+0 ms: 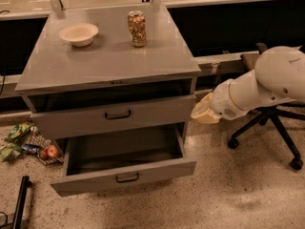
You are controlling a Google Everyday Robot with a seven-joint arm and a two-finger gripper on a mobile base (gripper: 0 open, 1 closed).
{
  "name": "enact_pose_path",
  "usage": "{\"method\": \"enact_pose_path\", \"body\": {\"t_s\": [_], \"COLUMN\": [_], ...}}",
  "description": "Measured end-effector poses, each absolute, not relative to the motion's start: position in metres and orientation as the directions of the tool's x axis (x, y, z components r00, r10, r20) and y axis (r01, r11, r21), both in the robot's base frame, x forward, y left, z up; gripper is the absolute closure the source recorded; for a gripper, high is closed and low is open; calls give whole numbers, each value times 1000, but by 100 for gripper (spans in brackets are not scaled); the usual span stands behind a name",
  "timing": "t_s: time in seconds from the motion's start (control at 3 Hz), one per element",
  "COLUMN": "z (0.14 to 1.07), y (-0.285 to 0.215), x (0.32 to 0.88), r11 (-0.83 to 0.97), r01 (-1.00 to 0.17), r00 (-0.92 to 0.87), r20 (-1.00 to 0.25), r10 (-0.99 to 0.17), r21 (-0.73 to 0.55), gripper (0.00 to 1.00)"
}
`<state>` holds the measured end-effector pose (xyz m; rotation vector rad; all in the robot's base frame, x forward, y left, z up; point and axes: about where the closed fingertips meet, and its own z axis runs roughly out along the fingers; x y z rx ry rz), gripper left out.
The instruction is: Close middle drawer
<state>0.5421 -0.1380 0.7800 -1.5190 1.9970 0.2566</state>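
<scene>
The middle drawer [125, 177] is the wide grey one pulled far out of the cabinet [109, 66], low in the view. Its deep empty box shows, and a small black bar handle sits at the centre of its front panel. Above it, another grey drawer [117, 114] with a black handle sits partly open. My gripper [204, 111], cream coloured at the end of the white arm [257, 87], hangs just off the cabinet's right front corner. It is level with the upper drawer front, above and to the right of the middle drawer, and touches nothing.
A cream bowl [79, 34] and a can [137, 28] stand on the cabinet top. Litter and an apple [51, 151] lie on the floor at the left. A black office chair base [271, 128] stands behind my arm at the right. A dark bar [20, 202] lies bottom left.
</scene>
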Motion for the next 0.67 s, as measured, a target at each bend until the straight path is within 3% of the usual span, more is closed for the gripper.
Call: {"method": "enact_pose_path", "body": {"t_s": [0.33, 0.67], "z": [755, 670], "y": [-137, -101], "x": [540, 530], "r11": [339, 310], "r01": [-929, -949], "r00": [-192, -194], "r20": [-596, -678], "r10": [-780, -709], "r21": [-145, -53], "gripper": [100, 100]}}
